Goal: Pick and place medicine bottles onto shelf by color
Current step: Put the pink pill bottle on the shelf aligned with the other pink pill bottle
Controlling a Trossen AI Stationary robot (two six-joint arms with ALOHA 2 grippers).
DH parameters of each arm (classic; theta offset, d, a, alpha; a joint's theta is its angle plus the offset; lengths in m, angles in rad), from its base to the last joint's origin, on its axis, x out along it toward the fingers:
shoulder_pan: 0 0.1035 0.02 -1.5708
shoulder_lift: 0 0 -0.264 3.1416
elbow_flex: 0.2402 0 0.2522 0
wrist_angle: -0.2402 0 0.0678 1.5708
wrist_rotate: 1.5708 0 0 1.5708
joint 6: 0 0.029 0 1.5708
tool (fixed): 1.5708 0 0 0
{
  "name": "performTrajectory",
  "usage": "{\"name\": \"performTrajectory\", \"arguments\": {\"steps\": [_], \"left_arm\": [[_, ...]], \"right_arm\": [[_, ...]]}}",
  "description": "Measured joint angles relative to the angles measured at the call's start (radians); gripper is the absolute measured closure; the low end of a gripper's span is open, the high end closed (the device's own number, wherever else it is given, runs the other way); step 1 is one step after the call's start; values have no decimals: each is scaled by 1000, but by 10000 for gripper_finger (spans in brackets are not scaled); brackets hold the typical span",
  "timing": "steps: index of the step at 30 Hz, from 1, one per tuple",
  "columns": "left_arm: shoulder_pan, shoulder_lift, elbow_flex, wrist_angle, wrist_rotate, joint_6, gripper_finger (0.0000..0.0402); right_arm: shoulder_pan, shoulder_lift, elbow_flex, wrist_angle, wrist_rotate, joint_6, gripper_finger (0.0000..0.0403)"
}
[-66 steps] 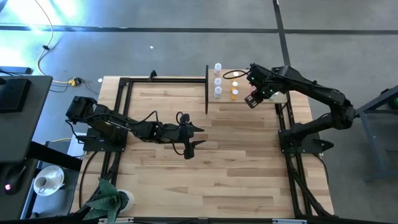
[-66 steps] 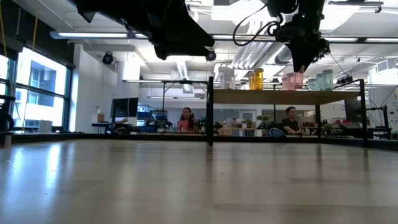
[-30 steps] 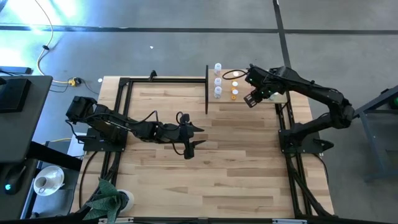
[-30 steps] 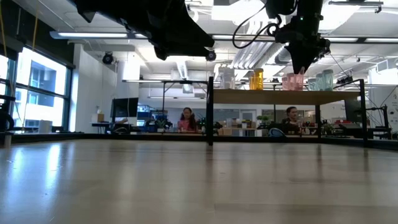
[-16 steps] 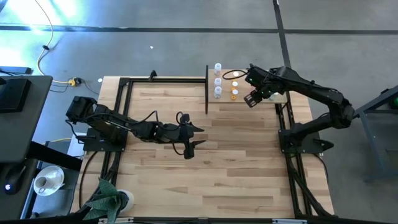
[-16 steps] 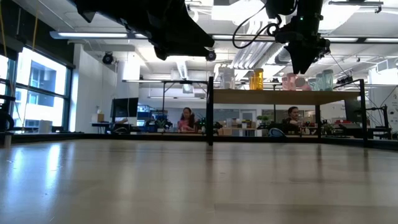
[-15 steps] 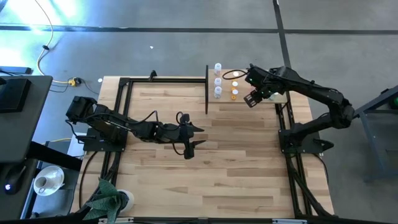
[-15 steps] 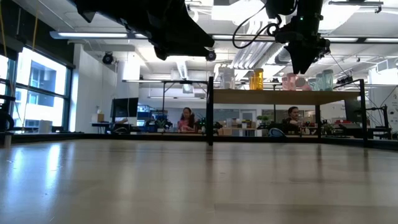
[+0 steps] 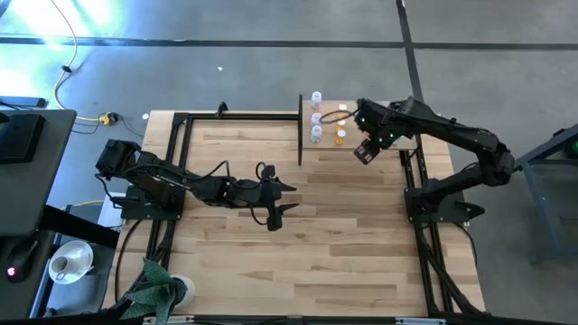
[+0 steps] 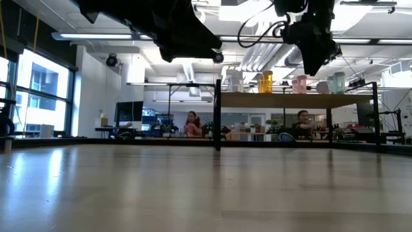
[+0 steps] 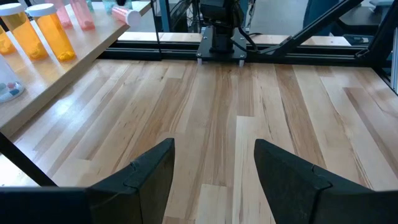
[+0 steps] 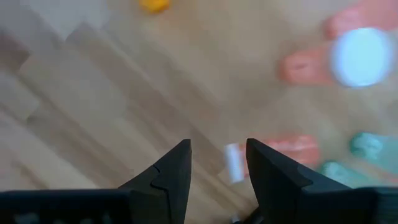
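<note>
Right end effector point(image 9: 362, 153) sits above the near edge of the shelf point(image 9: 348, 144), fingers point(image 12: 168, 174) parted with nothing between them. A pink bottle point(image 12: 273, 155) lies on its side just beyond the fingertips; the other pink bottles stand upright on the shelf. Three orange bottles point(image 11: 38, 32) stand upright on the shelf, white ones point(image 9: 316, 116) by the black post, green ones point(image 10: 336, 83) at the far end. Left end effector point(image 9: 276, 201) hangs over mid-desk point(image 9: 343, 235), spread, empty. No readable labels or writing on any bottle. Two people point(image 10: 191, 124) sit in the room behind.
</note>
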Motion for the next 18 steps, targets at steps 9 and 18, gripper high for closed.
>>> {"name": "performTrajectory", "arguments": {"steps": [9,18], "left_arm": [[0,0,0,0,0,0,190],[0,0,0,0,0,0,190]], "right_arm": [[204,0,0,-48,45,3,258],[423,0,0,-92,45,106,258]]}}
